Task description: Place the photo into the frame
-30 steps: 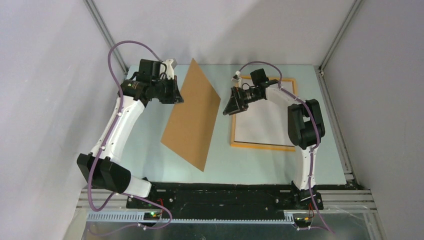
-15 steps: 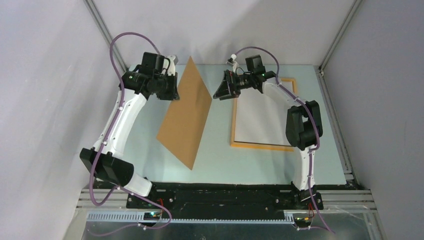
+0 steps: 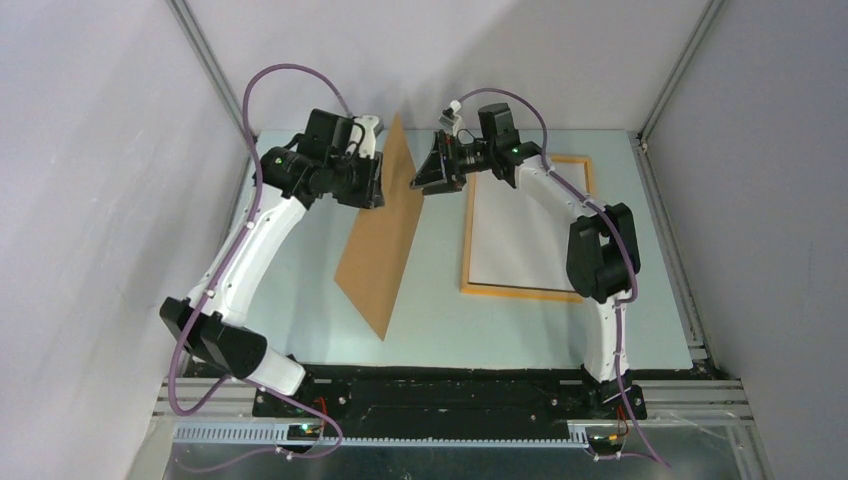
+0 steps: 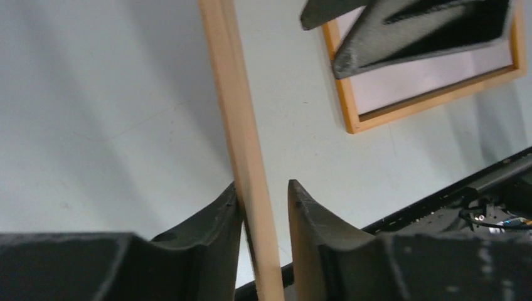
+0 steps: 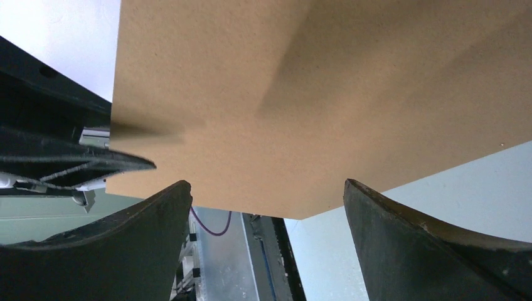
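Toward 3 o'clock on the desk (image 3: 450, 330), the frame (image 3: 520, 292) lies flat with the photo (image 3: 520, 240) inside it, white back up. At 9 o'clock from the frame a brown board (image 3: 385, 250) stands steeply tilted between the two arms, and the left fingers (image 4: 207, 232) straddle its thin edge near the top, slightly parted, one touching the board and the other just clear of it. On the board's 3 o'clock side the right fingers (image 5: 408, 251) are spread wide, holding nothing, with the board's flat brown face just beyond their tips.
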`<state>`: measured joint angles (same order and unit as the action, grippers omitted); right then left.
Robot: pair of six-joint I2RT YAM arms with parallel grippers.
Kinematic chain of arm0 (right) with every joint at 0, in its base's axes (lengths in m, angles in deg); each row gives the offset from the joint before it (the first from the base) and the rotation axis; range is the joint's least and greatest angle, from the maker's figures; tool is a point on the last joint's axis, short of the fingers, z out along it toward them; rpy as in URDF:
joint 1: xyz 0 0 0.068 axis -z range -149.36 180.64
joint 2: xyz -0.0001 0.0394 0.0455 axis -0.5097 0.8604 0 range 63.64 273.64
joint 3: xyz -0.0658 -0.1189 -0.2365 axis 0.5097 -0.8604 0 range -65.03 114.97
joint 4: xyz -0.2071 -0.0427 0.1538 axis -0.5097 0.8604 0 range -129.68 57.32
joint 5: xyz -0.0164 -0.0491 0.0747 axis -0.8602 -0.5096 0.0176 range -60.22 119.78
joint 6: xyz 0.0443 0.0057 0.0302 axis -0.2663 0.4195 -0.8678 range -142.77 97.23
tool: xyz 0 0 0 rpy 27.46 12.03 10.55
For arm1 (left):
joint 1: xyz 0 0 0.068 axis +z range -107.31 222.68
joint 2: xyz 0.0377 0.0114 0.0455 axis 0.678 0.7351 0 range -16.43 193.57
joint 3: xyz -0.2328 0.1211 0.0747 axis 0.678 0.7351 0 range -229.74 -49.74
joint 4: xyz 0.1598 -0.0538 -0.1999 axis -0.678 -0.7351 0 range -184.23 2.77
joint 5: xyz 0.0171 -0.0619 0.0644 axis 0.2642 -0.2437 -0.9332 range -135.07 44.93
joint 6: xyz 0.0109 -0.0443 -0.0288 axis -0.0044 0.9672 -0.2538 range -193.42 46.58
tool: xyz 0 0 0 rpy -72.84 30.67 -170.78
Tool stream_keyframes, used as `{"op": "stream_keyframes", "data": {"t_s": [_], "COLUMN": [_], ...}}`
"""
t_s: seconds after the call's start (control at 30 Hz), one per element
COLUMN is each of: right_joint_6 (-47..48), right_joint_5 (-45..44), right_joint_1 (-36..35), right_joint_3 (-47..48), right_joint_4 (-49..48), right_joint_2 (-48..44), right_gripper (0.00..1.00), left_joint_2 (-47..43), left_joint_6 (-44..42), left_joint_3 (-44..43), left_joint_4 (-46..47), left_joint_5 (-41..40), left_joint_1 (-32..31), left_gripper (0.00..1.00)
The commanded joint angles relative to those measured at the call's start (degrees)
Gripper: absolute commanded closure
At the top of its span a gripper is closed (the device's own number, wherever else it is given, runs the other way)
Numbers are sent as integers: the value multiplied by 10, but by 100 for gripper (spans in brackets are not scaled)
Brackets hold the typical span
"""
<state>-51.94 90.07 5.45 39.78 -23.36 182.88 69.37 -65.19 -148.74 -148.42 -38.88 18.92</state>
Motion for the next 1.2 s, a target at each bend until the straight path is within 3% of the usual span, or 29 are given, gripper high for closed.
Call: {"op": "stream_keyframes", "data": {"t_s": [0.0, 0.13, 0.27, 0.63, 0.97, 1.17], "right_joint_6": [-54, -84, -114, -85, -44, -11], "right_joint_5": [8, 6, 1, -86, -157, -192], "right_joint_1": [-4, -3, -1, -4, -12, -19], "right_joint_3": [22, 12, -2, -6, -64, -92], "right_joint_4": [-54, -77, -103, -27, 30, 56], "right_joint_2": [-46, -66, -87, -133, -164, -180], "right_gripper": [4, 4, 4, 2, 2, 7], "left_joint_2": [-26, -30, -35, -37, -29, -40], "left_joint_6": [-8, -10, -16, -41, -45, -54], "left_joint_3": [-22, -24, -15, -7, -13, -7], "left_joint_4": [10, 14, 21, 29, 30, 30], "left_joint_5": [27, 51, 85, 182, 200, 186], "left_joint_1": [-24, -38, -52, -95, -101, -101], "left_gripper": [55, 42, 37, 31, 31, 30]}}
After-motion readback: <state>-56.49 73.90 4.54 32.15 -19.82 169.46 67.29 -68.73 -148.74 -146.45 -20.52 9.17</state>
